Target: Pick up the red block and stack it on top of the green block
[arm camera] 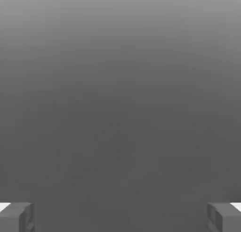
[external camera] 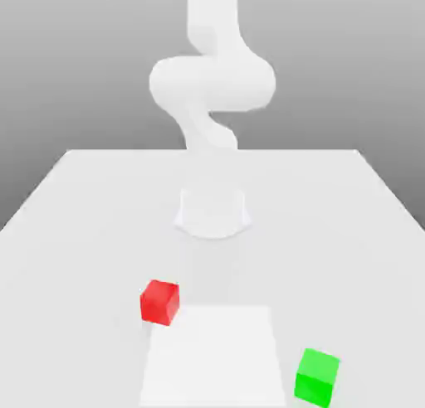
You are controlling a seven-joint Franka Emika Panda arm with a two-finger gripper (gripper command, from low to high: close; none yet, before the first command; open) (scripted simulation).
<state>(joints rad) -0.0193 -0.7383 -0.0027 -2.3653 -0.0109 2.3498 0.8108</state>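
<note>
The red block [external camera: 159,302] sits on the white table [external camera: 75,232], toward the exterior view's left and near the front. Further front and toward the exterior view's right rests the green block [external camera: 317,376]. The two blocks lie well apart, and nothing touches either one. In the hand view my gripper [arm camera: 120,218] is open: its grey fingertips [arm camera: 18,217] stand far apart at the picture's edges with nothing between them, and behind them is plain grey backdrop.
The white arm [external camera: 212,87] rises from its round base [external camera: 212,211] at the table's middle. A pale white rectangular shape [external camera: 209,354] lies between the two blocks near the front edge; I cannot tell what it is.
</note>
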